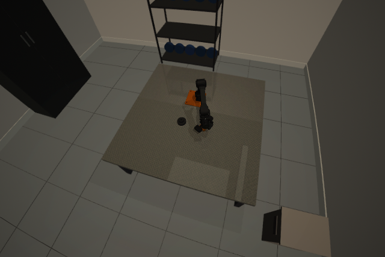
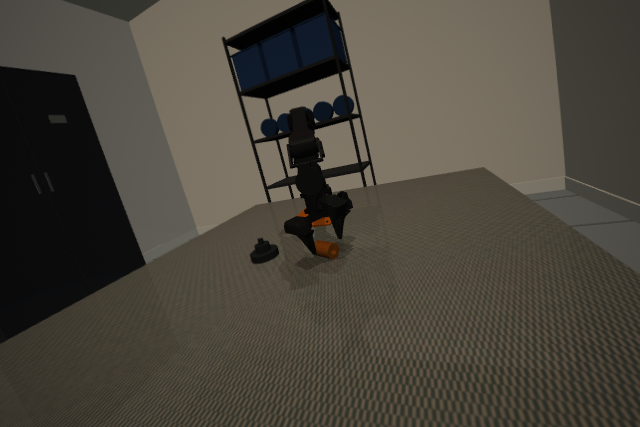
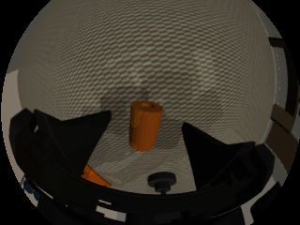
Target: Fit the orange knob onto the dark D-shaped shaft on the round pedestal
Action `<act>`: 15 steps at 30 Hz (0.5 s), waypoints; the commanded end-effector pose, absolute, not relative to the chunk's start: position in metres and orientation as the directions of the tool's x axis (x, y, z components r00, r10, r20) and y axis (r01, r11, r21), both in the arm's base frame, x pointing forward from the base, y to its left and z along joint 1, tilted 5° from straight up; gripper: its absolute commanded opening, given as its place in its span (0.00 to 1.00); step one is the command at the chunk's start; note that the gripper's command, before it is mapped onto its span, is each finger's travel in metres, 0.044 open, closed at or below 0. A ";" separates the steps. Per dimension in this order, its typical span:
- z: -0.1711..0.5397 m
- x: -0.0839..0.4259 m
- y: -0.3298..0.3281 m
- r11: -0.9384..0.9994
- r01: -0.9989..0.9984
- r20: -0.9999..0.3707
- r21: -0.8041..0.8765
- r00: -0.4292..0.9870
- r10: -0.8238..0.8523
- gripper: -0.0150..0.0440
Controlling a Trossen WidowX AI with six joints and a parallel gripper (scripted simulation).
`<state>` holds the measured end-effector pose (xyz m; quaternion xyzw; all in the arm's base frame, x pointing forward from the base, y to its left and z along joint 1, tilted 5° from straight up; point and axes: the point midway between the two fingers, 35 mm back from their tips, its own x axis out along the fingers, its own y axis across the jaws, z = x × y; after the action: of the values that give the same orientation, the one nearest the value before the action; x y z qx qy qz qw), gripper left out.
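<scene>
The orange knob [image 2: 327, 249] [image 3: 144, 128] lies on its side on the table, a hole showing in its end face. In the top view it is mostly hidden behind the gripper. My gripper [image 2: 327, 245] [image 3: 146, 120] is open around the knob, one finger on each side; in the wrist view there is a gap between the knob and each fingertip. The dark round pedestal [image 1: 181, 121] [image 2: 264, 253] [image 3: 161, 180] stands upright on the table to the left of the knob in the top and exterior views, with its short shaft [image 2: 260, 240] pointing up and bare.
The arm's orange base plate [image 1: 191, 99] [image 3: 97, 176] is behind the gripper on the patterned table [image 1: 149, 142] [image 2: 361, 334]. A shelf rack [image 1: 187, 31] with blue items stands beyond the table's back edge. A dark cabinet [image 1: 33, 36] [image 2: 62, 174] is at the left.
</scene>
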<state>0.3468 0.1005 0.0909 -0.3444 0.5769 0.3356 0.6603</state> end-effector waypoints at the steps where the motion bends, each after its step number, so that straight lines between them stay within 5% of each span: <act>1: 0.082 0.346 0.101 0.535 -0.843 -0.994 -0.059 0.099 0.048 1.00; 11: 0.068 0.346 0.101 0.535 -0.843 -0.994 -0.059 0.099 0.048 1.00; 15: 0.068 0.346 0.101 0.535 -0.843 -0.994 -0.059 0.099 0.048 0.82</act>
<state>0.3472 0.1010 0.0704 -0.3444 0.5788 0.3364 0.6582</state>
